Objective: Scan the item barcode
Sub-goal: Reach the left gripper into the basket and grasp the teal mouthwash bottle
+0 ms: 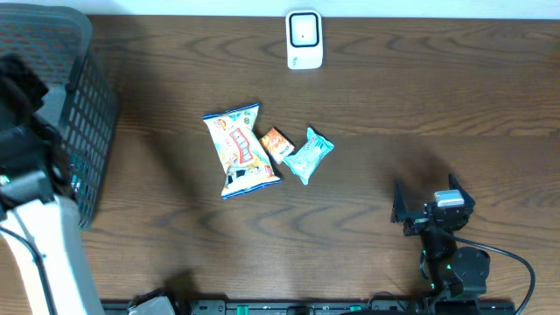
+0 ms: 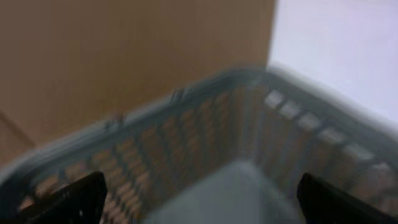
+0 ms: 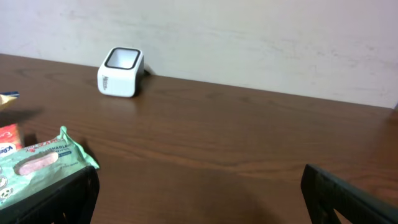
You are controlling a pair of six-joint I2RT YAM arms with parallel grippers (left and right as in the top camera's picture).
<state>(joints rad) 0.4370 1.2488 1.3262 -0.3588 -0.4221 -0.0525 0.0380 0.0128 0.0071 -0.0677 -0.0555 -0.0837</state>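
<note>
**Overhead:** A white scanner [image 1: 304, 39] stands at the far edge of the dark wood table [image 1: 437, 96]. Three items lie in a row near the middle. They are a chip bag [image 1: 241, 150], a small orange packet [image 1: 276, 143] just beside its right edge, and a teal packet [image 1: 309, 155] just beside that. All three are well apart from the scanner. A grey basket [image 1: 87, 114] sits at the left edge, with the left arm [image 1: 26, 140] over it. The right gripper [image 1: 430, 205] is at the near right, apart from the items, jaws spread and holding nothing.

**Left wrist:** The picture is blurred. The left gripper [image 2: 202, 190] hangs over the inside of the basket, and its dark fingers [image 2: 74, 199] are wide apart at the lower corners. Nothing is between them. The brown behind the mesh walls is probably the table.

**Right wrist:** The right gripper's fingers [image 3: 68, 199] stand spread at the bottom corners. The teal packet lies flat by the finger at the picture's left, with the orange packet beyond it at the edge. A sliver above that may be the chip bag. The scanner stands far off, before a pale wall [image 3: 249, 37].
</note>
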